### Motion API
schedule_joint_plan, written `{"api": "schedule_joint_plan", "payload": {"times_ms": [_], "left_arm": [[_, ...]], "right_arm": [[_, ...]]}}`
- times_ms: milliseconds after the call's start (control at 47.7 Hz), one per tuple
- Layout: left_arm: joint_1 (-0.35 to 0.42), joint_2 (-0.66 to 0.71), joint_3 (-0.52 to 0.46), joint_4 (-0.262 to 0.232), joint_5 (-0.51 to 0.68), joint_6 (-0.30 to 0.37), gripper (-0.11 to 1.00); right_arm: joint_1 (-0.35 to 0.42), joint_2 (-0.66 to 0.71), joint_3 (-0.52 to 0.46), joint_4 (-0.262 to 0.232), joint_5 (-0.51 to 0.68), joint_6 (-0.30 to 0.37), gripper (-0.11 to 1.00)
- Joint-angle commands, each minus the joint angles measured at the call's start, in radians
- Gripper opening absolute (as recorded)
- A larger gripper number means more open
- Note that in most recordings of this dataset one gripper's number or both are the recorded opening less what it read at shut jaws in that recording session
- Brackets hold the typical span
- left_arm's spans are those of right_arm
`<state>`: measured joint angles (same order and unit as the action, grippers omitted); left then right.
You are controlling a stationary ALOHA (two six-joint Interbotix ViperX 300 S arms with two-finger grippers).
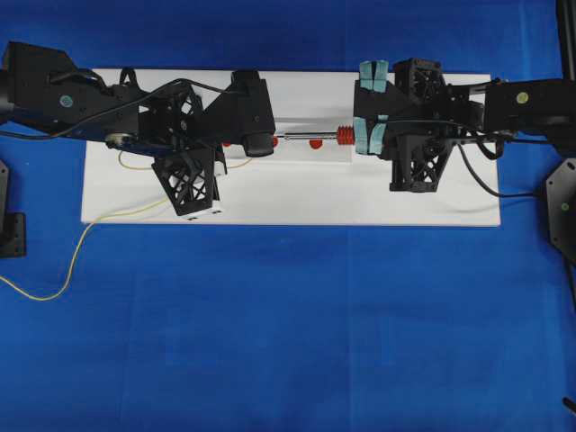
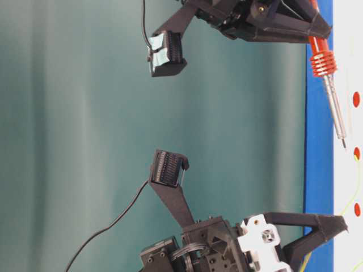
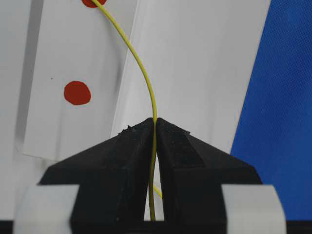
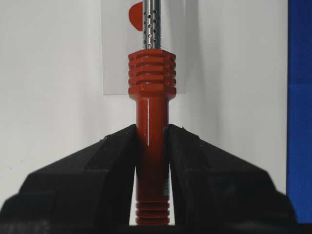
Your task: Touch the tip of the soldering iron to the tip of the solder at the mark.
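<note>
- While the right gripper point(image 4: 152, 141) sits at the bottom of its wrist view, its black jaws are clenched on the orange-red handle of the soldering iron point(image 4: 151, 122), just below the ribbed collar; the perforated silver shaft runs straight up out of the top edge.
- Seen from overhead, the soldering iron point(image 1: 324, 138) lies level over the white board point(image 1: 297, 193), just above the middle of the frame, collar on the right by the right gripper point(image 1: 371, 135) and shaft pointing left.
- At the bottom centre of the left wrist view, the left gripper point(image 3: 155, 127) is pinched tight on the solder point(image 3: 146, 78), which rises from between the jaws and curves to the upper left, passing over a red dot point(image 3: 93, 2) at the top edge; a second red dot point(image 3: 77, 92) lies to its left, apart from the wire.
- From overhead, the loose length of solder point(image 1: 67, 270) trails off the board's lower left edge and curls across the blue cloth point(image 1: 288, 333) toward the left border.
- In the sideways table-level view, the iron point(image 2: 332, 96) hangs in the upper right with its tip pointing down, near a red mark point(image 2: 357, 153); the left gripper point(image 2: 340, 226) sits in the lower right, well apart from that tip.
- Whether the iron's tip meets the solder's end cannot be told from overhead, where the left arm covers that spot.
</note>
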<state>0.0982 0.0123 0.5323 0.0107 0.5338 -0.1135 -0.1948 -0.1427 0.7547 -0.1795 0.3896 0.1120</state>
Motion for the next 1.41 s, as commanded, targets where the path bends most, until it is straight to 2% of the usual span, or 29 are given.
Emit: {"api": "schedule_joint_plan", "payload": {"times_ms": [0, 1385], "left_arm": [[0.000, -0.012, -0.025, 0.002, -0.005, 0.003, 0.02], [-0.002, -0.012, -0.025, 0.002, -0.002, 0.003, 0.02]], "right_arm": [[-0.002, -0.002, -0.023, 0.002, -0.009, 0.002, 0.07], [0.002, 0.020, -0.025, 0.002, -0.026, 0.000, 0.07]]}}
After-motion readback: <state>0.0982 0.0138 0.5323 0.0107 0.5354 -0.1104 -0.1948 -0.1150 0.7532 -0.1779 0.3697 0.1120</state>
